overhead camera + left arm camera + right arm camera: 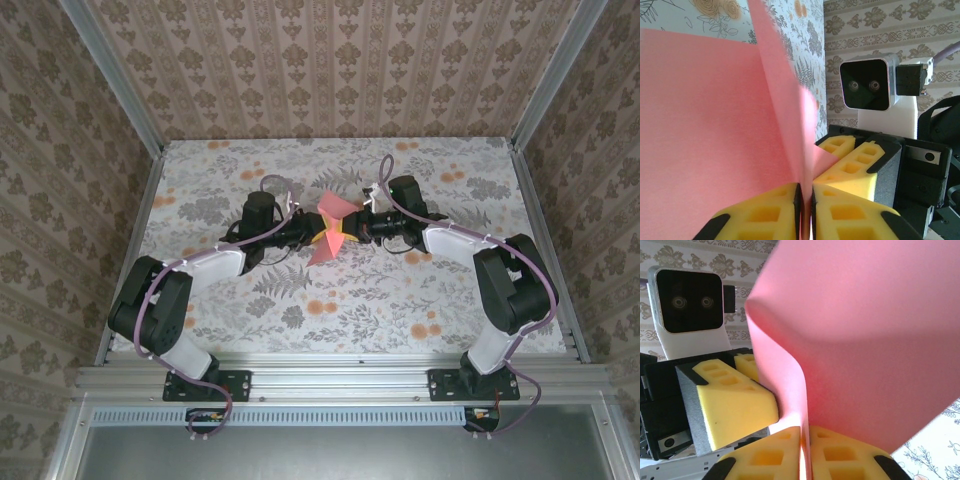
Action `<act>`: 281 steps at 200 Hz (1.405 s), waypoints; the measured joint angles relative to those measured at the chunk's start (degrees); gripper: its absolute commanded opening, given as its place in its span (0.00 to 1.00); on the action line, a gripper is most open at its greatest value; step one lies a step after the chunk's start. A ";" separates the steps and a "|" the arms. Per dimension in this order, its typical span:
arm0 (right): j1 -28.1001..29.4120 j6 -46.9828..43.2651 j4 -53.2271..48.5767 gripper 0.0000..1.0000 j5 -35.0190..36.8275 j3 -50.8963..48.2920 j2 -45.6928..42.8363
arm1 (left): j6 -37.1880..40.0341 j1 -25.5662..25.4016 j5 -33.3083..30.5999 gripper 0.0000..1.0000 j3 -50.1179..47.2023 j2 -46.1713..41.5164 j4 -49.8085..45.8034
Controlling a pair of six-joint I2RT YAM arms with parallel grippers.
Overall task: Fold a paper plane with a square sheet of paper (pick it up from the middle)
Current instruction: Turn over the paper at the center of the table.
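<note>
— Left gripper and right gripper are both clamped on the square sheet of paper, which is held up between them above the table.
— Then tearing is risked if the arms are pulled apart, and a skewed crease if one pinch is loosened.

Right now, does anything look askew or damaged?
Only the paper: it is pinched off the table between the left gripper and right gripper, and it bows in loose curves rather than lying in a flat crease. No tear is visible.
</note>
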 measured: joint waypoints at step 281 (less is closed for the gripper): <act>1.27 20.72 23.23 0.47 1.09 -10.86 -0.63 | -0.79 0.02 -2.40 0.10 0.13 1.40 2.73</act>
